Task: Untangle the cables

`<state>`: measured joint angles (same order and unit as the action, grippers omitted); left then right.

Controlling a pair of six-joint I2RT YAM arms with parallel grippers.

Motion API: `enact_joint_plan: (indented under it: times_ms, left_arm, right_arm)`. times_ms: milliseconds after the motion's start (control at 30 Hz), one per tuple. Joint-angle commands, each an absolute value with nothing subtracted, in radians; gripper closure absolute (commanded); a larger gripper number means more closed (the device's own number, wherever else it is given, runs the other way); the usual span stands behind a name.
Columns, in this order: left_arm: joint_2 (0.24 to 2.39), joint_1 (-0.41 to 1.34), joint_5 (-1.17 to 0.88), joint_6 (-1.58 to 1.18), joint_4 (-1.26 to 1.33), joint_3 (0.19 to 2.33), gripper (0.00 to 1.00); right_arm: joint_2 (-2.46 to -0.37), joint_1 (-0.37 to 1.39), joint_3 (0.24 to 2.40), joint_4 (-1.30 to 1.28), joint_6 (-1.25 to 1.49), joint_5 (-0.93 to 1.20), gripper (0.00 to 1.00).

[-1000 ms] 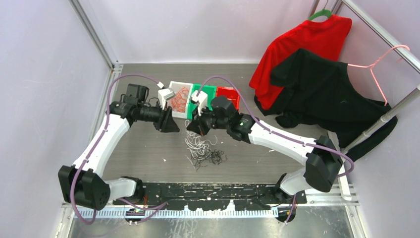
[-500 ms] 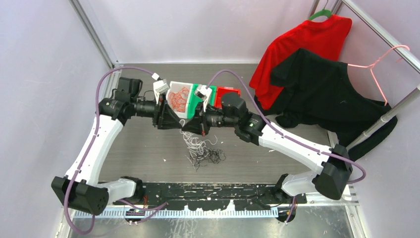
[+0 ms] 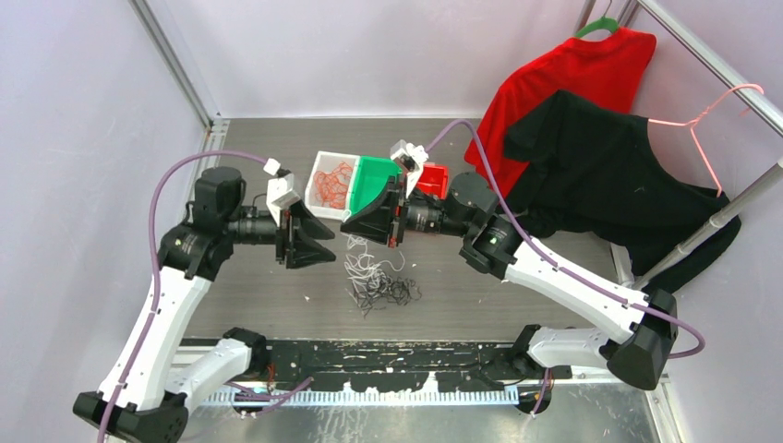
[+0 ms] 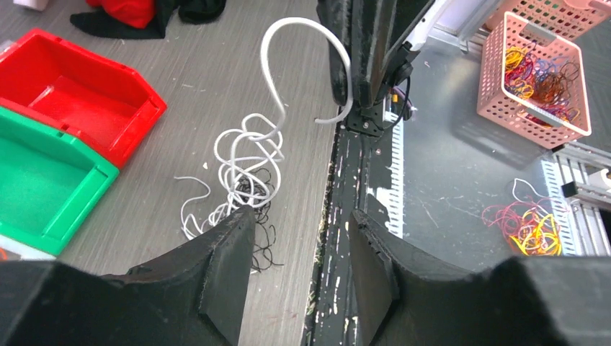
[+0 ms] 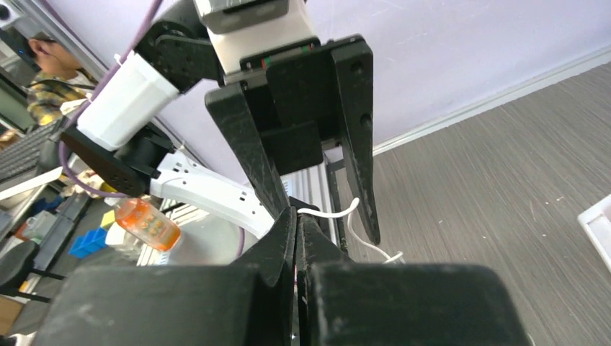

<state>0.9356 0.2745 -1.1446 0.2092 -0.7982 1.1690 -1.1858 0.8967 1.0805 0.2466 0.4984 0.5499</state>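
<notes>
Since a moment ago my two grippers have risen at mid-frame of the overhead view, the left one with its jaws widening. The cables (image 3: pixel 374 284) lie in a white and black clump on the table (image 3: pixel 517 295), just below centre. One white strand (image 4: pixel 268 65) rises out of the clump in a tall loop to my right gripper (image 5: pixel 296 215), which is clenched on it near its free end. The strand's lower part is buried in the snarl, so pulling higher could drag the whole clump up rather than free one wire. The thin wire could also slip from the pinch, or its curled tail could hook a finger. My left gripper (image 4: pixel 300 215) stands about half open, facing the right one. It seems to hold nothing, though the strand's tail passes close by its tips.
</notes>
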Motion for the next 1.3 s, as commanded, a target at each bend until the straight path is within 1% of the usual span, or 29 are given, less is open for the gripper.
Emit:
enact_joint_plan:
  times_ms: [0, 133, 200, 267, 500, 533, 567, 600, 700, 867, 1033, 1267]
  left_arm:
    - [0.887, 0.361, -1.041, 0.094, -0.552, 1.103, 0.48]
    - [0.881, 0.489, -0.845, 0.083, -0.461, 1.077, 0.50]
    - [0.884, 0.503, -0.803, 0.080, -0.409, 1.066, 0.52]
    - [0.893, 0.509, -0.763, 0.078, -0.389, 1.060, 0.56]
    - [0.910, 0.509, -0.765, 0.047, -0.389, 1.070, 0.84]
    - [0.908, 0.509, -0.761, 0.052, -0.399, 1.075, 0.89]
    - [0.905, 0.509, -0.755, 0.057, -0.410, 1.083, 0.97]
    - [0.900, 0.510, -0.752, 0.066, -0.418, 1.091, 0.99]
    - [0.883, 0.509, -0.735, 0.077, -0.438, 1.107, 1.00]
    - [0.843, 0.509, -0.732, 0.120, -0.476, 1.103, 1.00]
    - [0.814, 0.509, -0.731, 0.128, -0.481, 1.058, 1.00]
    - [0.798, 0.510, -0.711, 0.135, -0.460, 1.027, 1.00]
  right_arm:
    - [-1.165, 0.895, 1.089, 0.356, 0.572, 0.595, 0.99]
    - [-1.177, 0.896, 1.097, 0.366, 0.608, 0.617, 0.99]
    - [-1.176, 0.896, 1.094, 0.368, 0.624, 0.617, 0.99]
    - [-1.173, 0.896, 1.093, 0.371, 0.638, 0.623, 0.99]
    - [-1.141, 0.896, 1.086, 0.352, 0.641, 0.635, 0.99]
    - [-1.135, 0.896, 1.085, 0.350, 0.640, 0.634, 0.99]
    - [-1.127, 0.896, 1.085, 0.346, 0.639, 0.634, 0.99]
    - [-1.118, 0.896, 1.086, 0.341, 0.638, 0.635, 0.99]
    - [-1.085, 0.896, 1.088, 0.300, 0.619, 0.626, 0.99]
    - [-1.007, 0.895, 1.093, 0.149, 0.530, 0.574, 0.99]
    - [-0.965, 0.893, 1.092, 0.110, 0.502, 0.546, 0.99]
    - [-0.958, 0.894, 1.114, 0.047, 0.455, 0.530, 0.99]
